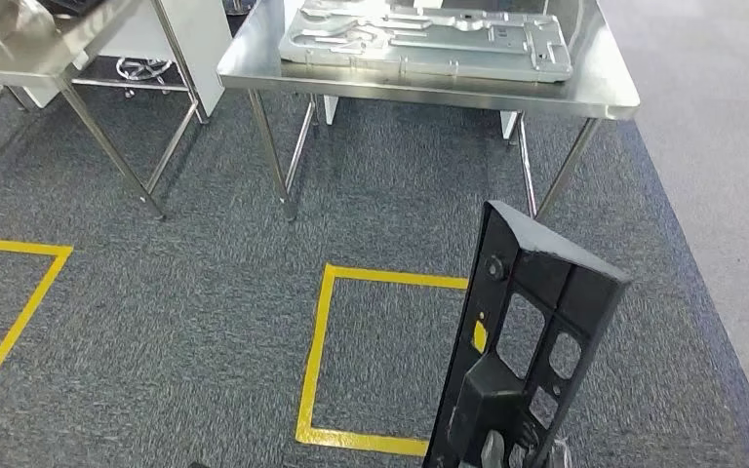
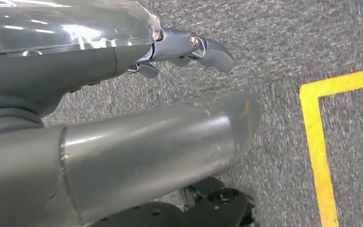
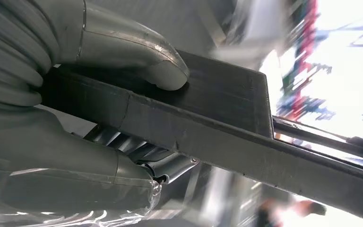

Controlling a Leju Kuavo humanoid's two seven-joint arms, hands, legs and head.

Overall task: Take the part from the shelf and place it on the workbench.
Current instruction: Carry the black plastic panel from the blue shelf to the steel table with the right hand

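Progress: the part [image 1: 527, 361] was off the shelf and in the right hand [image 3: 52, 123], carried upright and tilted above the carpet [image 1: 205, 292]. By my reading the pick was done, while the walk up to the worktop [image 1: 429, 83] and the set-down were left.
Left hand: the left hand [image 2: 123, 142] hung over the carpet beside a yellow line [image 2: 319, 156]; its thumb lay straight and one finger [image 2: 208, 47] was stretched out, nothing between them. I judged it empty and apart.
Part: a black frame with cut-out windows, low in the head view, over the corner of a taped yellow square [image 1: 317, 361]; it touched neither floor nor worktop.
Right hand: the thumb pressed on one flat face of the part, the other fingers [image 3: 137, 151] wrapped under its edge, so the clamp looked firm.
Worktop: steel, well ahead of the part, already carrying a grey metal plate [image 1: 429, 39]; bare steel showed along its front edge and right side.
Head view gave: the way ahead, the worktop, the plate, and how far the part stood from them; of the right hand it gave just pale fingertips at the part's base.
Left wrist view gave: the idle hand and the floor.
Right wrist view gave: the grip itself, thumb on top and fingers beneath; its background was blurred.
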